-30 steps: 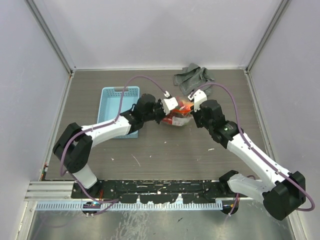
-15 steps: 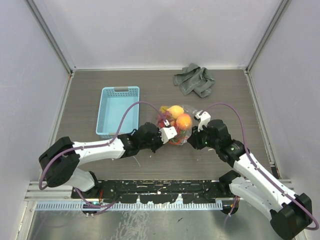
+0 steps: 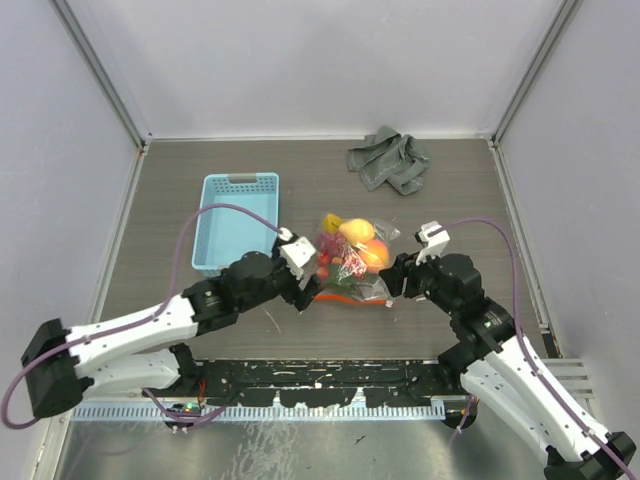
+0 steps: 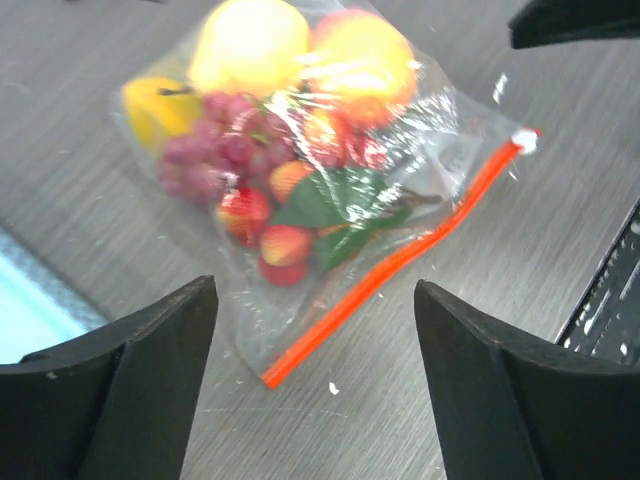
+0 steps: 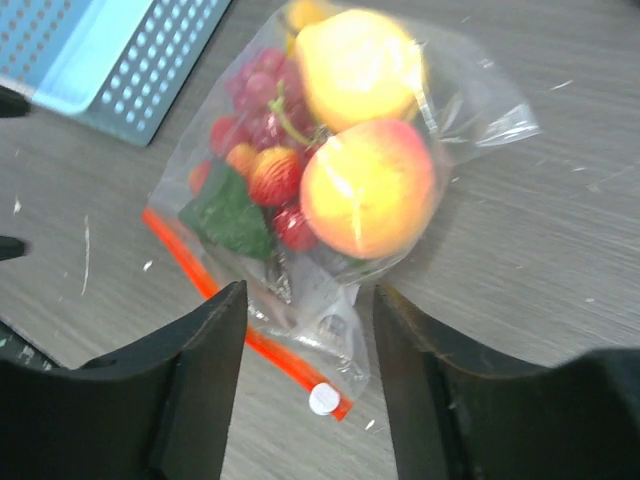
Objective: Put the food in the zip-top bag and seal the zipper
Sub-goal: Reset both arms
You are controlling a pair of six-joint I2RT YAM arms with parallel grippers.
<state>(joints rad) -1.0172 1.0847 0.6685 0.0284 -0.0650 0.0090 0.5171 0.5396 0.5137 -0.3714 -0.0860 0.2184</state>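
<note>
The zip-top bag (image 3: 352, 262) lies flat on the table with the food inside: a yellow lemon (image 5: 355, 65), an orange-red peach (image 5: 370, 190), purple grapes (image 4: 215, 150) and red strawberries (image 4: 245, 212). The zipper (image 4: 390, 265), an orange strip, runs along the bag's near edge, and its white slider (image 5: 322, 398) sits at the right end. My left gripper (image 3: 312, 292) stands open just short of the strip's left end, touching nothing. My right gripper (image 5: 310, 390) is open too, with the slider corner of the bag lying below the gap between its fingers.
A light blue basket (image 3: 235, 225) stands to the left of the bag, close behind my left arm. A grey cloth (image 3: 390, 160) lies crumpled at the back. The black rail (image 3: 320, 385) runs along the near table edge. Side walls close in the table.
Both grippers have opened and let go of the bag. Both arms have drawn back toward the near edge, and the bag now rests nearer on the table.
</note>
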